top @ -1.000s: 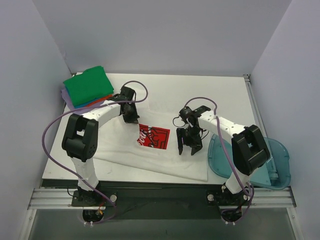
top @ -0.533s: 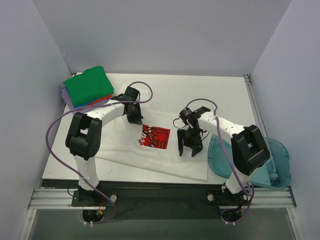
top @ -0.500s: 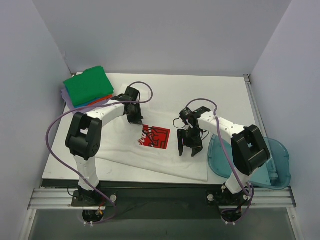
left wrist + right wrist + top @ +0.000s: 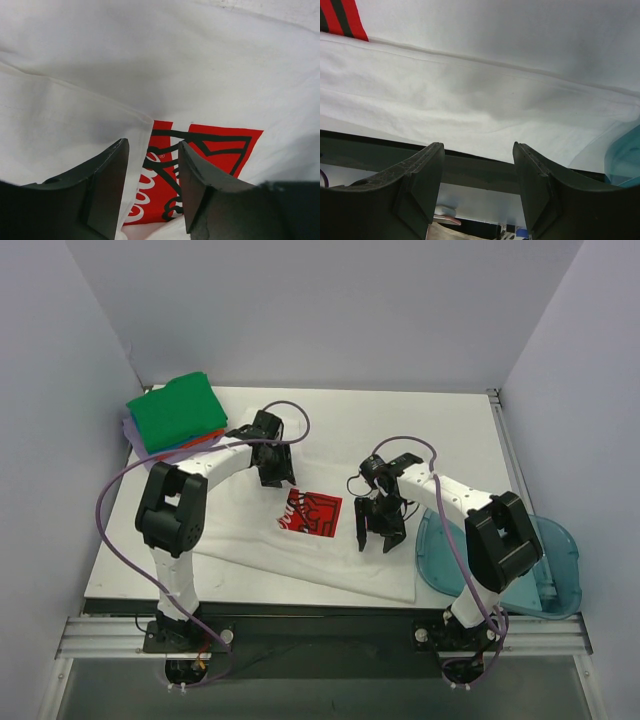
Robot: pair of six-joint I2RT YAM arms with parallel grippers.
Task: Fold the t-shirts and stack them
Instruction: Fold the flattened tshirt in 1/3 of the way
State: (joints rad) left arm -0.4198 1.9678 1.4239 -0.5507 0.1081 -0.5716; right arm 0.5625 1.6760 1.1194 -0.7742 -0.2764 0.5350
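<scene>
Left hand (image 4: 151,150) shifted right, opened partway above white t-shirt (image 4: 200,75).

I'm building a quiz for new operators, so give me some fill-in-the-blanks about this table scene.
The top shirt on the folded stack is ___.
The logo on the white t-shirt is mostly ___.
The blue bin lies on the robot's ___ side.
The left hand and right hand are both ___.
Missing words: green, red, right, open.

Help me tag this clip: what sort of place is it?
Probably a lab test cell: bare walls box in a white table, and two robot arms bolt to a metal rail.
</scene>
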